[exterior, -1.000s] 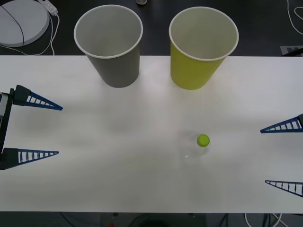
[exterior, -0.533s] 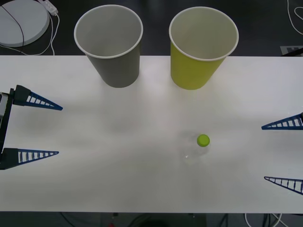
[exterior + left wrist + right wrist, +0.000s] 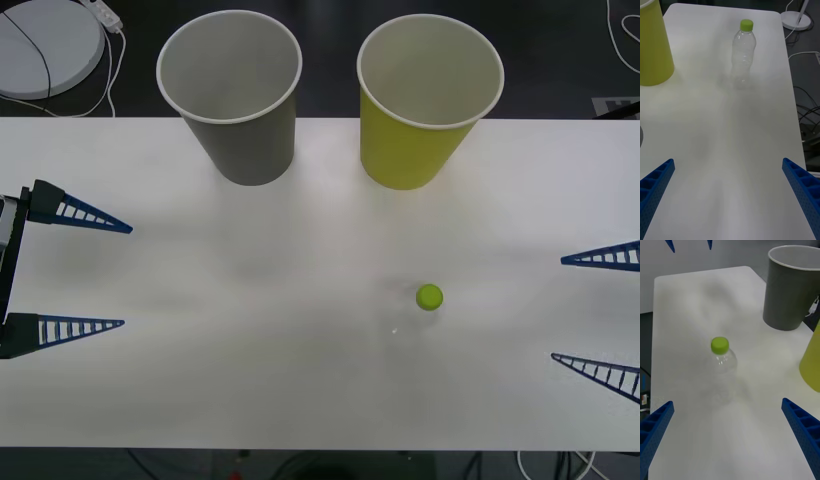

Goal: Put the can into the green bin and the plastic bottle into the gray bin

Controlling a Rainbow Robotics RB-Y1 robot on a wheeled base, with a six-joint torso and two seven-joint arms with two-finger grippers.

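The plastic bottle (image 3: 425, 305) stands upright on the white table (image 3: 250, 300), right of centre, clear with a lime-green cap. The gray bin (image 3: 232, 95) and the green bin (image 3: 428, 100) stand side by side at the far edge, both upright with nothing showing inside. My right gripper (image 3: 558, 309) is open at the table's right edge, apart from the bottle (image 3: 723, 369), which stands ahead of its fingers (image 3: 801, 427). At the left edge my left gripper (image 3: 126, 276) hangs open, far from the bottle (image 3: 743, 56). The can is out of view.
A round white disc (image 3: 45, 45) with a cable lies beyond the table's back left corner. Cables (image 3: 620, 30) trail on the dark floor at the right. The gray bin (image 3: 793, 288) and green bin (image 3: 811, 363) stand beyond the bottle in the right wrist view.
My right gripper has shifted slightly toward the far side of the table and turned a little. The left arm and the bottle have not moved.
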